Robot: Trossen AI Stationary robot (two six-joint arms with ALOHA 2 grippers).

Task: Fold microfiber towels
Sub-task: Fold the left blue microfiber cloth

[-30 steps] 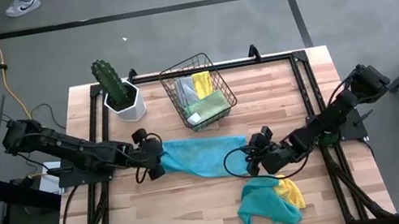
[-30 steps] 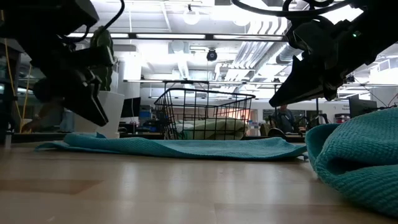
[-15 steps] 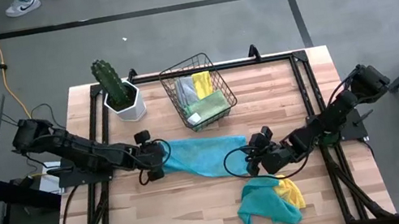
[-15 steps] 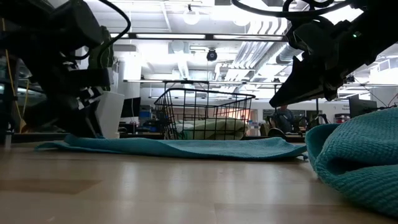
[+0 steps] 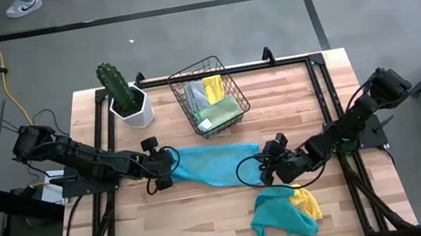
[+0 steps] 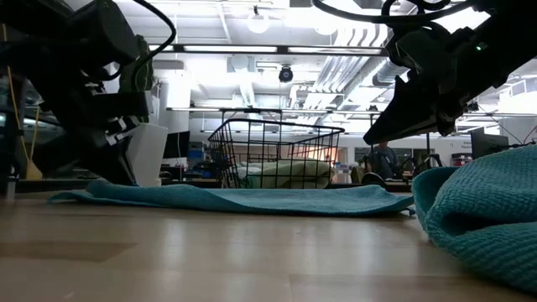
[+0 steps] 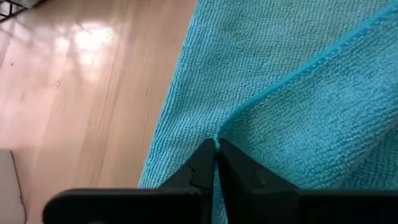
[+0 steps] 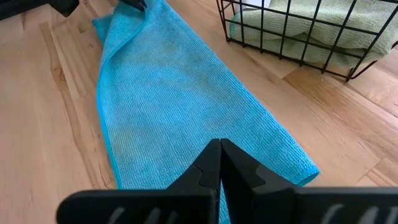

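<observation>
Left tool (image 7: 216, 149) is pinching the flat teal towel's (image 5: 211, 163) folded edge; right tool (image 8: 220, 149) is clenched at its other end.

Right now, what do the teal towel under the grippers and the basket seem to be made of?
The teal towel looks like soft microfiber: fine looped pile, matte, with a stitched hem. The basket appears to be thin black wire, probably coated metal, with an open grid.
</observation>
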